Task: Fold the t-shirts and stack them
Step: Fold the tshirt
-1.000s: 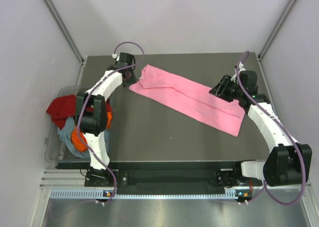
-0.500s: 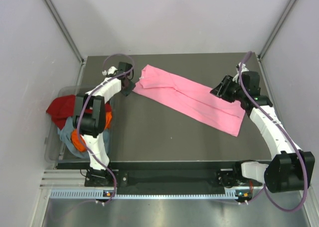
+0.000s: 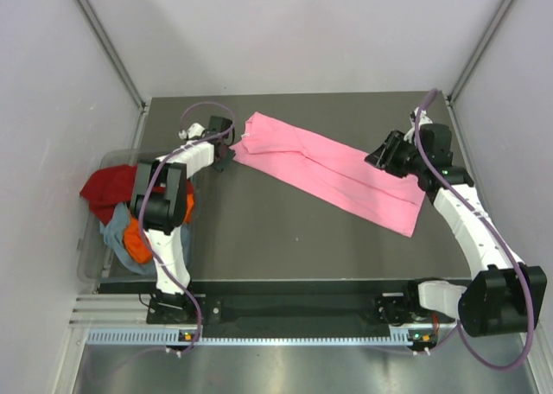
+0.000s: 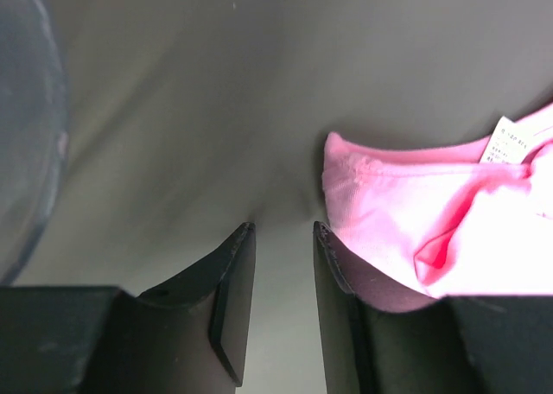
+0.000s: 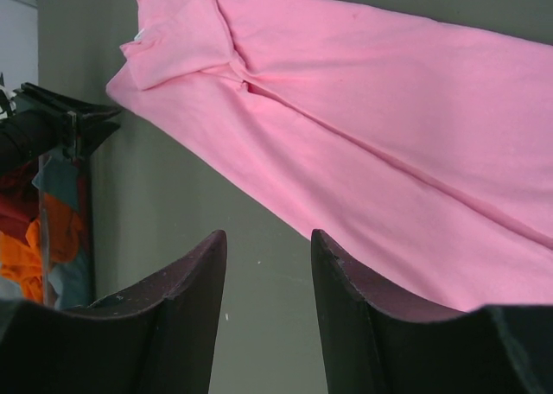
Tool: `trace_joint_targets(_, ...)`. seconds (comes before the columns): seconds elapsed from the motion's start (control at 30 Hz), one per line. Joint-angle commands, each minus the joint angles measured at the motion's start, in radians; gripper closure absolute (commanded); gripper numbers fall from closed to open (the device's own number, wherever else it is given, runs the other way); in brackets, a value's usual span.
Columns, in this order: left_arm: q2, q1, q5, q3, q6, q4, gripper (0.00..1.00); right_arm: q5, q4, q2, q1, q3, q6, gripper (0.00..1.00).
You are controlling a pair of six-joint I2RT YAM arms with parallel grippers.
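- Dark grey table [image 3: 285, 238] is seen between pale walls, and on it one pink t-shirt [image 3: 328, 169] is laid out diagonally, from the far left towards the right side.
- The shirt is already narrowed into a long band, with its sides turned in. Its collar end, with a white neck label [image 4: 510, 143], is pointed to the left.
- The step in hand is judged to be the folding of this pink shirt. The lengthwise folds seem done, and the band is not yet folded across its length.
- The left gripper [image 4: 283, 230] is held low over the table, just beside the collar corner. Its fingers are parted by a narrow gap and nothing is held between them.
- The right gripper [image 5: 268, 238] is raised above the other end of the band, tilted down towards the cloth. Its fingers are spread apart and nothing is gripped.
- For the next move, an edge of cloth probably has to be taken between the fingers at each end, so that one end can be carried over the other.
- The dark red shirt [image 3: 104, 187], the orange shirt [image 3: 134, 236] and the grey-blue shirt [image 3: 112, 230] are bunched, unfolded, in a clear bin [image 3: 86, 269] at the left edge.
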Motion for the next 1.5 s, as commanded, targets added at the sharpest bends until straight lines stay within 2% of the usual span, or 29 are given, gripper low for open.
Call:
trace_joint_targets(0.0,0.023,0.009,-0.043,0.000,-0.005,0.047,0.62,0.012,0.031,-0.016,0.007,0.014,-0.016,0.55)
trace_joint_targets(0.13,0.000,0.007,-0.049,-0.014,-0.004,0.026,0.64,0.009,0.040,-0.002,0.007,0.016,-0.012,0.55)
trace_joint_targets(0.37,-0.118,0.007,-0.037,-0.072,0.008,0.142,0.60,0.000,0.070,0.018,0.007,-0.004,-0.010,0.55)
trace_joint_targets(0.67,-0.063,0.007,0.005,-0.072,0.004,0.234,0.60,-0.022,0.102,0.013,0.009,-0.030,0.004,0.55)
trace_joint_targets(0.83,-0.005,0.007,-0.005,-0.041,-0.025,0.173,0.63,-0.013,0.099,0.002,0.007,-0.038,-0.012,0.55)
trace_joint_targets(0.97,0.012,0.006,-0.049,-0.041,-0.058,0.104,0.76,-0.011,0.096,0.002,0.009,-0.035,-0.010,0.55)
trace_joint_targets(1.33,0.083,-0.004,-0.077,-0.004,-0.024,0.104,0.76,0.012,0.097,-0.031,0.007,-0.041,0.002,0.55)
trace_joint_targets(1.47,0.054,-0.004,-0.081,-0.020,-0.030,0.095,0.76,0.010,0.111,-0.030,0.007,-0.052,0.008,0.55)
